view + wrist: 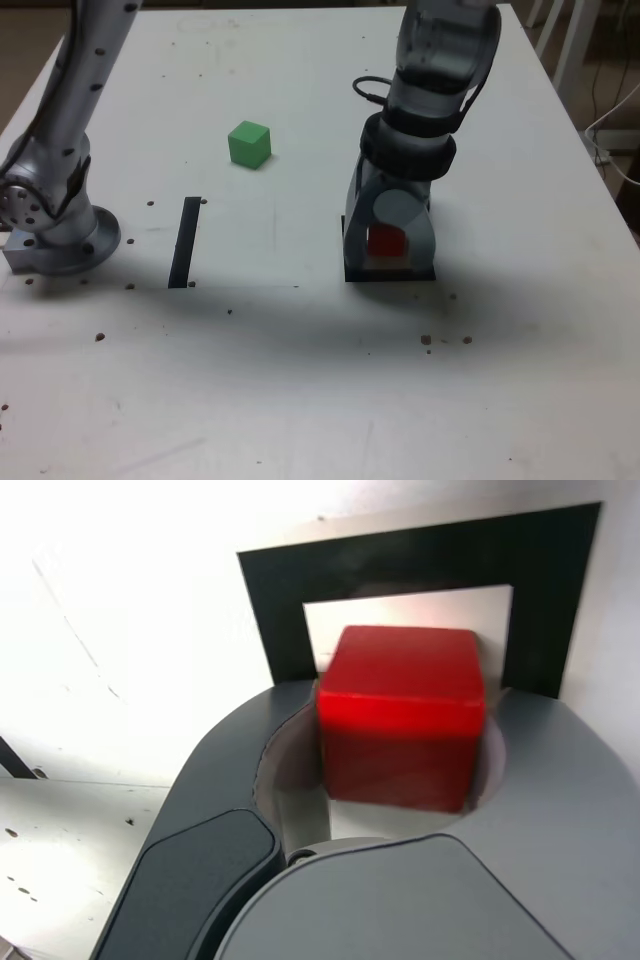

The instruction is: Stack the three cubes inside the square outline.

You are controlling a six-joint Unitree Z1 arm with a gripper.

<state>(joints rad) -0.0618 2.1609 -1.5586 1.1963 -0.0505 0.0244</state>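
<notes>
The red cube (387,243) (400,715) stands within the square outline (390,277) (400,555), a black tape frame with a white centre, at the exterior view's right. My gripper (390,262) (400,745) reaches down over it, one jaw on each side. The wrist view shows a narrow gap between the cube and the jaw walls, so the gripper is open around it. The green cube (249,144) lies alone on the white table further back, towards the exterior view's left, well away from the gripper.
A straight black tape strip (185,243) lies on the table at the exterior view's left. Beside it stands the arm's round base (62,240). Small dark specks dot the white table (300,380). Chair legs show past the table's far right corner.
</notes>
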